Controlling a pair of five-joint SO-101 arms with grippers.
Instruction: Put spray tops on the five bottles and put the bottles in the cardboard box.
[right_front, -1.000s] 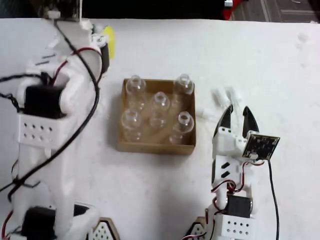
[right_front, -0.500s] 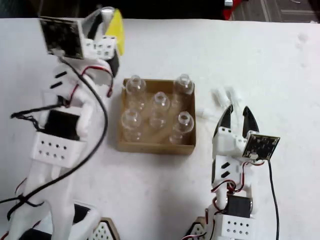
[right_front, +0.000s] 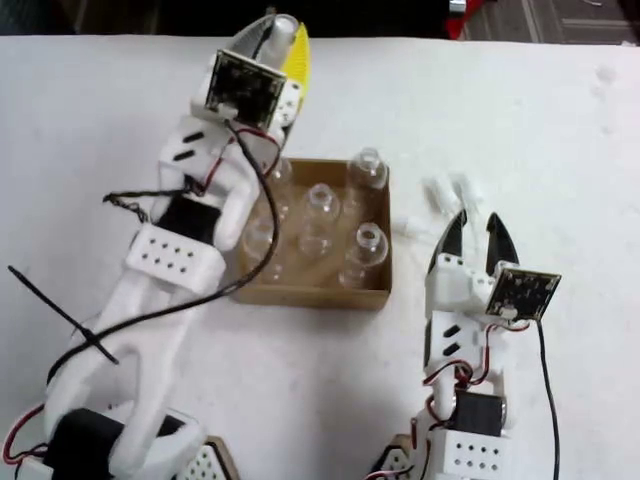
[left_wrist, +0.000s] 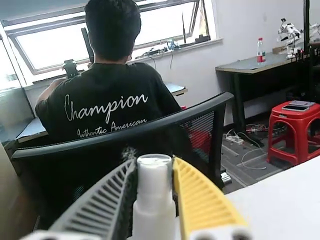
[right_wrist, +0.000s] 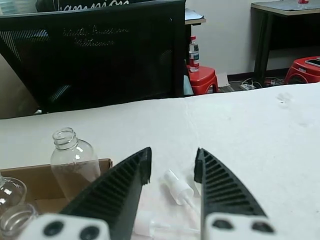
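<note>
Currently your white-and-yellow left gripper (right_front: 275, 35) clamps a white plastic spray top (left_wrist: 151, 200) beyond the far edge of the brown cardboard box (right_front: 310, 296), which holds clear plastic bottles (right_front: 368, 245). Your right gripper (right_front: 477, 225) rests spread wide to the right of the box, with loose white spray tops (right_front: 445, 190) just beyond it.

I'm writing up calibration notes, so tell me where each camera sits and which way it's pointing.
High view: fixed above, looking down on the table; shows both arms and the cardboard box of bottles.
Left wrist view: on the left arm, facing out into the room at a black chair; the left tool grips a spray top.
Right wrist view: low over the table, facing its far edge; shows the open right tool and loose spray tops.
Shared: high and right wrist views both show the box and loose spray tops.
</note>
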